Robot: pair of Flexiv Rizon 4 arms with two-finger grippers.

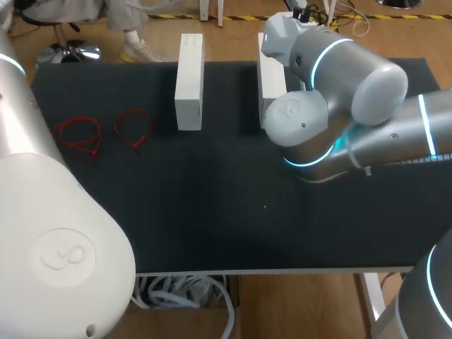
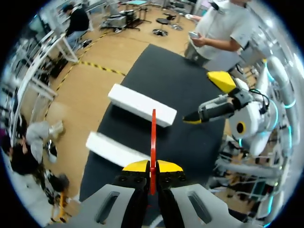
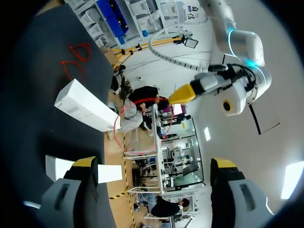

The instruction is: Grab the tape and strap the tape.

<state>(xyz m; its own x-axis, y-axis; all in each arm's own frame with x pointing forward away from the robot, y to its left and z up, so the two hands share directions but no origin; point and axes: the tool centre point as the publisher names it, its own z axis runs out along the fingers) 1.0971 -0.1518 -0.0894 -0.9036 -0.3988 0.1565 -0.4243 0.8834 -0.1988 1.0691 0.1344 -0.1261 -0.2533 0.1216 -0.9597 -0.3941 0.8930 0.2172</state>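
Observation:
A thin red strap (image 2: pixel 153 137) stands straight out from my left gripper (image 2: pixel 152 167), which is shut on its lower end. Ahead of it hangs my right gripper (image 2: pixel 207 99), open, its yellow tips well apart and nothing between them. In the right wrist view my right gripper (image 3: pixel 154 164) is wide open, and my left gripper (image 3: pixel 183 94) faces it with the red strap (image 3: pixel 142 101) curving away from its tip. Two more red straps (image 1: pixel 99 133) lie looped on the black mat at the far left. Neither gripper shows in the head view.
Two long white blocks stand side by side at the back of the black mat (image 1: pixel 212 212); the left block (image 1: pixel 189 81) is in full view, the right block (image 1: pixel 268 85) partly behind my right arm (image 1: pixel 339 106). A person sits just beyond the table's far edge.

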